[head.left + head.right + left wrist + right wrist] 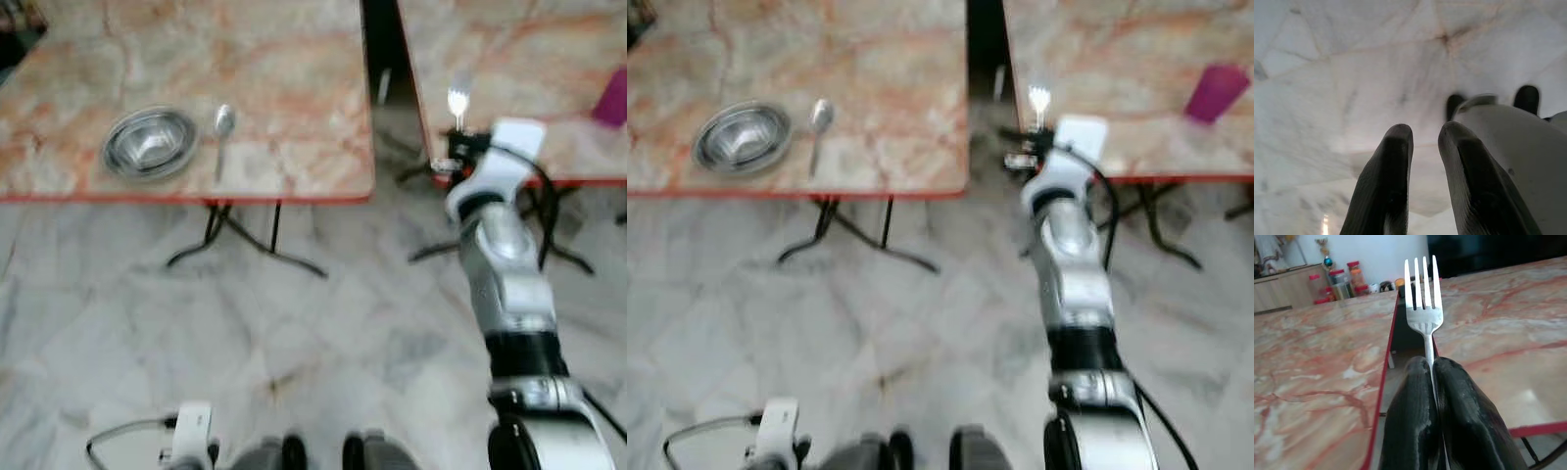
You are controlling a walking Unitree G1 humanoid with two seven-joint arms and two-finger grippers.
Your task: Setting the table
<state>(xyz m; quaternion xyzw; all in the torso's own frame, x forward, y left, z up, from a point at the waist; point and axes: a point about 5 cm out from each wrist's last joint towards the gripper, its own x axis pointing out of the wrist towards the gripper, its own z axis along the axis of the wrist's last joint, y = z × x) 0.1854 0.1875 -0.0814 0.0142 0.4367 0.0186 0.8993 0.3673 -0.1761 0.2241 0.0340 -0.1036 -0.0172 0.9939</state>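
A steel bowl (150,143) sits on the left marble table (294,88), with a spoon (222,132) lying just to its right. My right gripper (457,145) is shut on a silver fork (1423,308), tines pointing away from me. It hovers at the near left corner of the right table (549,59), by the gap between the two tables. My left gripper (1422,147) hangs low by my side over the floor, its black fingers (1386,186) a narrow gap apart with nothing between them.
A purple cup (1215,92) stands on the right table near its front edge. Black metal table legs (230,240) spread over the marble floor under both tables. Jars and bottles (1344,281) stand on a far counter.
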